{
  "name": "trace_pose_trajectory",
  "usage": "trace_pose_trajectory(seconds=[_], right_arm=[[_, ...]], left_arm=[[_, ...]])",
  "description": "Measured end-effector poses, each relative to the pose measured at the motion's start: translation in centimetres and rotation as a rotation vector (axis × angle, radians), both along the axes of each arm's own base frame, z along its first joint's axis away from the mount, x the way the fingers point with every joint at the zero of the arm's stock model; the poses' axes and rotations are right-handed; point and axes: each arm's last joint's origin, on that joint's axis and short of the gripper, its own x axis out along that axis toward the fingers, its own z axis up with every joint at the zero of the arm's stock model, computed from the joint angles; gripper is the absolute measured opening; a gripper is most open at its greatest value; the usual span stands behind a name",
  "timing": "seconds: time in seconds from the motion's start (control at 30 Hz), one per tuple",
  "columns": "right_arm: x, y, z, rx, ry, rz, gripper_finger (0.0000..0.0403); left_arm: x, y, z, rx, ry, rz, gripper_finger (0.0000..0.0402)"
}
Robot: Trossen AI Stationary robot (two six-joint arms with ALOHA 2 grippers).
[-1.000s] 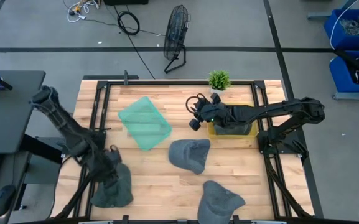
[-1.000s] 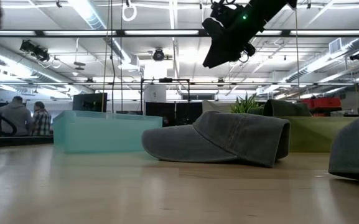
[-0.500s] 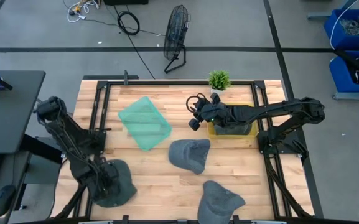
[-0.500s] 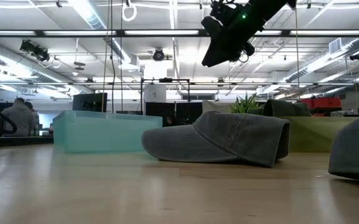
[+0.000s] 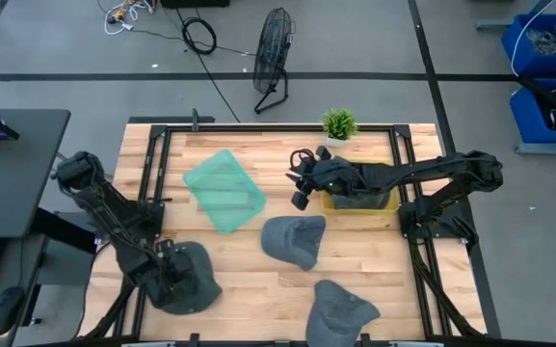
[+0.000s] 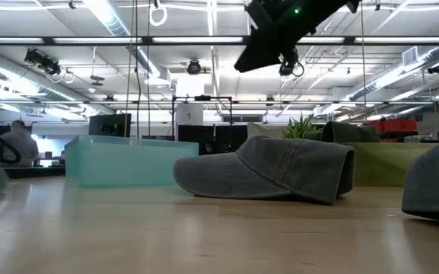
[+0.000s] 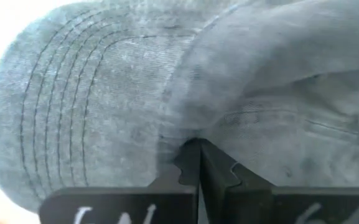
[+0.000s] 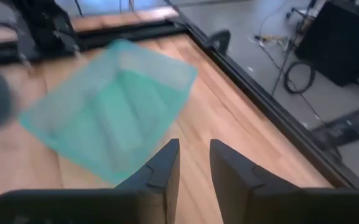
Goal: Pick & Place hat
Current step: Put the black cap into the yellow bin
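Three grey hats lie on the wooden table: one at the near left (image 5: 193, 280), one in the middle (image 5: 295, 239), resting on its brim and crown (image 6: 280, 171), and one at the near edge (image 5: 340, 310). My left gripper (image 5: 167, 275) stands on the near-left hat, shut on its cloth (image 7: 199, 165). A teal bin (image 5: 224, 190) sits at the far left. My right gripper (image 5: 299, 188) hangs high above the table (image 6: 268, 46), open by a narrow gap (image 8: 195, 158), facing the teal bin (image 8: 111, 118). My left gripper pinches a pucker of the hat's cloth (image 7: 188, 134) between its two fingertips, where the stitched brim meets the crown. The fingers come from above, pointing steeply down. The hat lies on the table under them, its crown bunched up around the tips.
A yellow-green bin (image 5: 385, 200) with a dark hat-like heap (image 5: 359, 193) stands at the far right under my right arm. A small plant (image 5: 338, 123) stands at the far edge. Black frame rails (image 5: 152, 173) run along the table's sides.
My left gripper has sunk onto the near-left hat and shut on its cloth. The hat has shifted a little toward the table's right and bunched up. My right gripper has stayed in place but tipped and turned slightly.
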Motion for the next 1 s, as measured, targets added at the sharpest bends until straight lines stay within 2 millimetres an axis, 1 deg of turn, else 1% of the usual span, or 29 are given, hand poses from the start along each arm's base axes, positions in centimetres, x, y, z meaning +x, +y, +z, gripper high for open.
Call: trace_pose_trajectory(seconds=[0.1, 0.23, 0.3, 0.37, 0.47, 0.57, 0.67, 0.73, 0.8, 0.93, 1.0], right_arm=[[0.2, -0.1, 0.4, -0.017, -0.041, 0.006, 0.0084], [0.4, -0.2, 0.8, -0.047, -0.075, 0.016, 0.0080], [0.5, -0.3, 0.9, -0.043, -0.089, 0.013, 0.0079], [0.5, -0.2, 0.9, -0.027, -0.089, 0.039, 0.0079], [0.5, 0.1, 0.8, 0.014, -0.078, 0.137, 0.0086], [0.6, 0.3, 0.8, -0.001, -0.067, 0.193, 0.0102], [0.5, 0.3, 0.8, -0.037, -0.062, 0.138, 0.0119], [0.5, 0.1, 0.8, -0.061, -0.056, 0.090, 0.0129], [0.4, -0.1, 0.8, -0.075, -0.054, 0.060, 0.0136], [0.4, -0.4, 0.8, -0.079, -0.051, 0.048, 0.0142], [0.4, -0.4, 0.7, -0.077, -0.044, 0.050, 0.0141]], left_arm=[[1.5, 0.1, 1.0, 0.041, -0.085, -0.042, 0.0005], [3.8, 0.9, 2.6, 0.210, -0.243, -0.135, 0.0006], [4.9, 1.5, 3.3, 0.239, -0.252, -0.111, 0.0008], [5.7, 2.2, 4.1, 0.211, -0.220, -0.016, 0.0013], [6.2, 2.6, 5.2, 0.090, -0.128, 0.122, 0.0029], [6.3, 1.9, 6.0, -0.002, -0.097, 0.132, 0.0054], [6.0, 0.9, 6.7, -0.079, -0.096, 0.183, 0.0085], [5.6, 0.3, 6.7, -0.110, -0.097, 0.260, 0.0106], [5.1, -0.4, 6.1, -0.127, -0.089, 0.344, 0.0125], [4.4, -1.2, 3.6, -0.081, -0.031, 0.432, 0.0157], [4.3, -1.3, 2.7, -0.063, -0.012, 0.478, 0.0169]])
